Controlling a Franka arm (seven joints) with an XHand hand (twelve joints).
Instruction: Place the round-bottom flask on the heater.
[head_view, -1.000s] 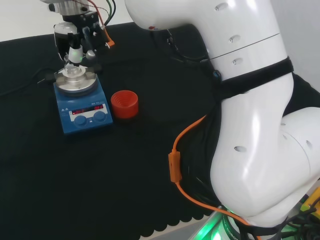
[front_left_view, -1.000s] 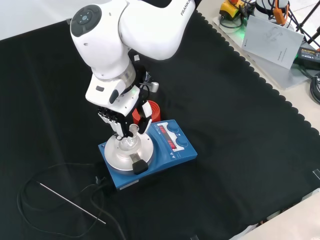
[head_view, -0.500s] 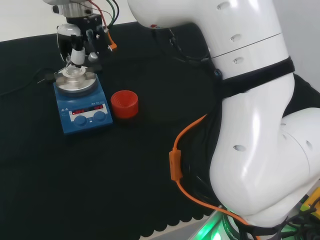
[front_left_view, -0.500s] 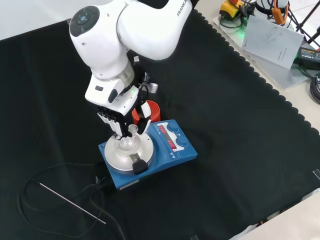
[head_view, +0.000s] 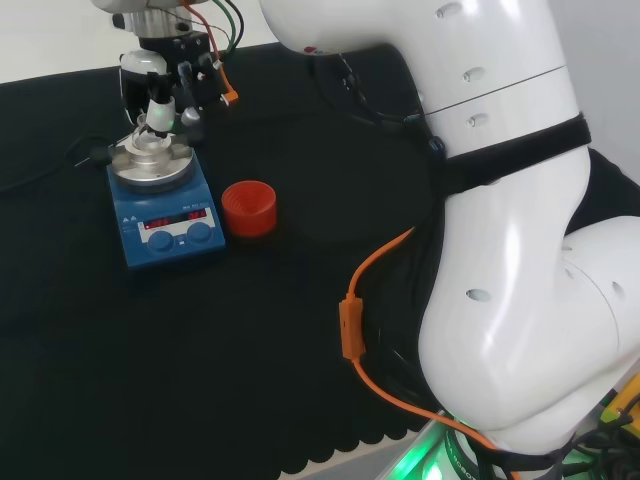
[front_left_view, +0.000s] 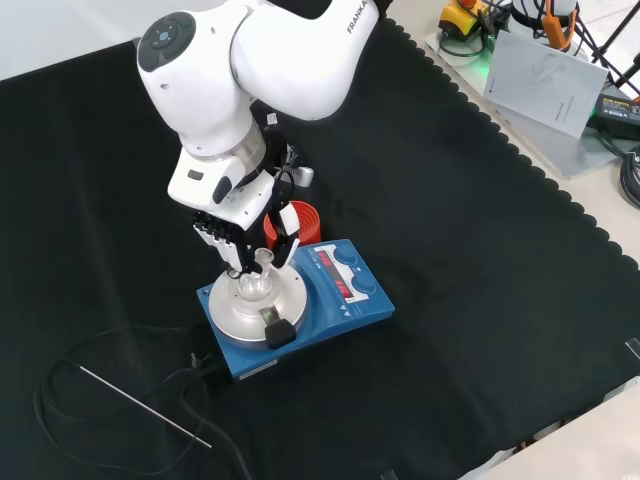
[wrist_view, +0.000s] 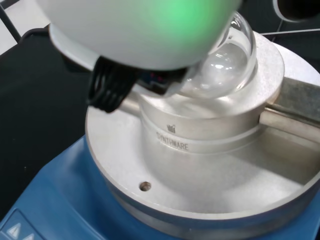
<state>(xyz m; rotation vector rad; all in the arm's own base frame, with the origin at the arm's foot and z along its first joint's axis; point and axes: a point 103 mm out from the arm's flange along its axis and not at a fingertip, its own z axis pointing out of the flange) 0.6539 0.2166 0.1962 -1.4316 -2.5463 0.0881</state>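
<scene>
Glassware item: one round-bottom flask (wrist_view: 220, 65), clear glass, smooth spherical bulb with a short neck, seated in the round metal block atop the heater (front_left_view: 340, 300). Heater — one unit, blue rectangular casing, brushed silver circular plate with a raised cylindrical well; two blue knobs on its sloped panel in the head view. Hand (front_left_view: 245, 235): black and white, fingers curled down around the flask neck, just above the plate in the front view. One red ribbed ring (head_view: 248, 208), short cylinder, just right of the heater in the head view, apart from it. One thin metal rod (front_left_view: 145, 405) — straight, lying on the matte black cloth (front_left_view: 480, 300).
</scene>
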